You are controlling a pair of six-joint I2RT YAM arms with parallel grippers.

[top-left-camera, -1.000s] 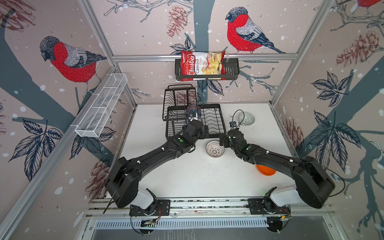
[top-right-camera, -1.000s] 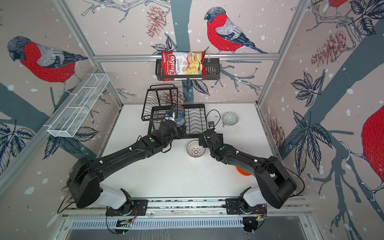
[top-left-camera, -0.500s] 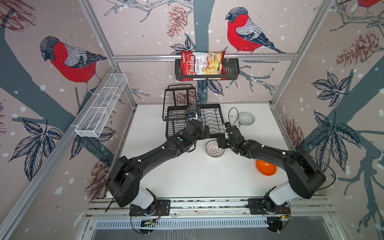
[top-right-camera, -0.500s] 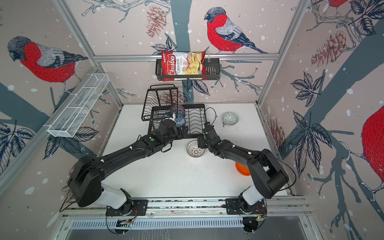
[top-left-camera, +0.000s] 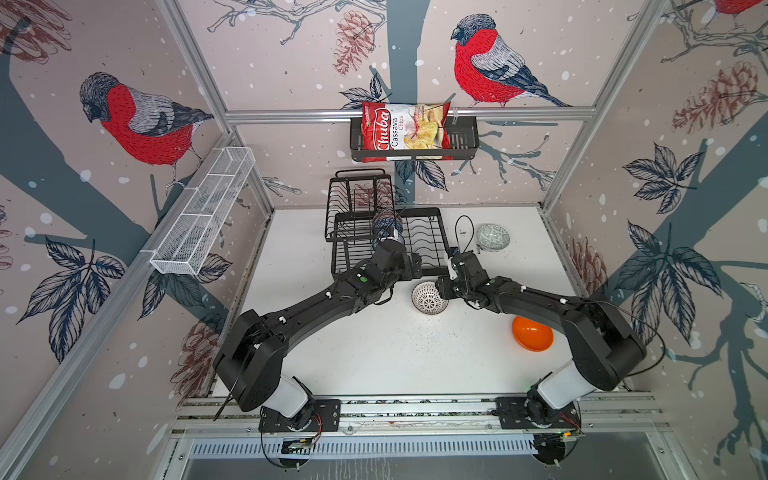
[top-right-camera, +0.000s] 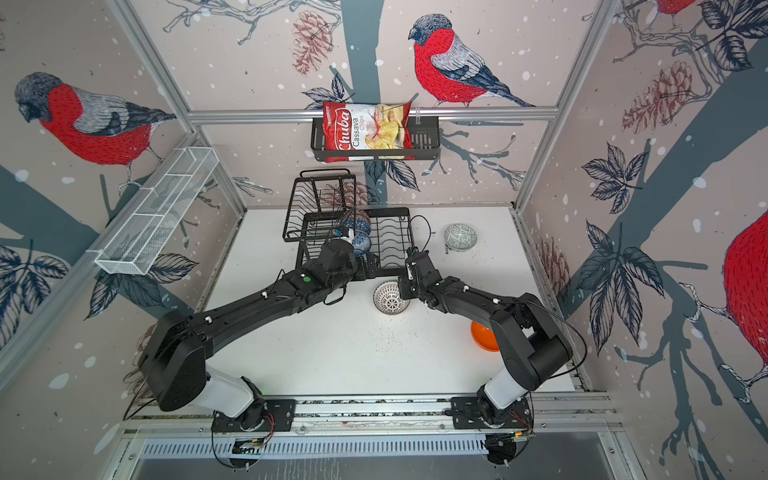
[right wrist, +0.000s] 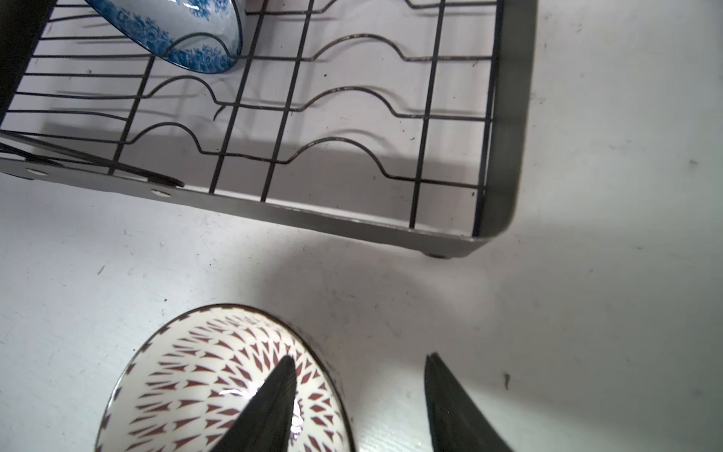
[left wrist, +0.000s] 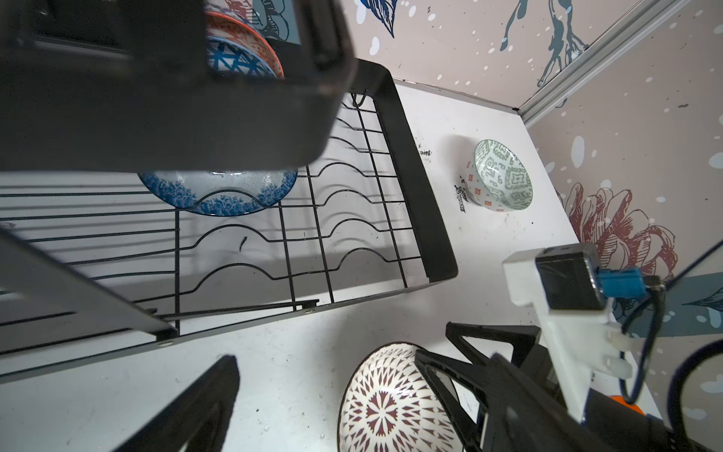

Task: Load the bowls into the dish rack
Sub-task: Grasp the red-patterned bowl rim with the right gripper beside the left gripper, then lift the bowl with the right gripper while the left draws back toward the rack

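The white bowl with the dark radial pattern (top-left-camera: pixel 428 297) (right wrist: pixel 203 383) sits on the table in front of the dish rack (top-left-camera: pixel 428 237) (right wrist: pixel 508 117). My right gripper (top-left-camera: pixel 442 286) (right wrist: pixel 359 357) straddles its right rim, one finger inside and one outside, jaws still apart. My left gripper (top-left-camera: pixel 413 266) hangs open and empty over the rack's front edge. A blue-white floral bowl (left wrist: pixel 219 191) stands in the rack, with a blue geometric bowl (left wrist: pixel 238 58) and a salmon bowl (left wrist: pixel 250 35) behind it. The grey-green bowl (top-left-camera: pixel 492 237) and the orange bowl (top-left-camera: pixel 532 332) lie on the table.
A black wall basket with a chips bag (top-left-camera: pixel 405 131) hangs on the back wall. A white mesh tray (top-left-camera: pixel 203 212) is fixed to the left wall. My right wrist's cable (top-left-camera: pixel 463 230) loops beside the rack's right corner. Walls enclose the table closely.
My right gripper has moved left and down onto the patterned bowl's rim, and its jaws have narrowed. The left arm has stayed where it was.
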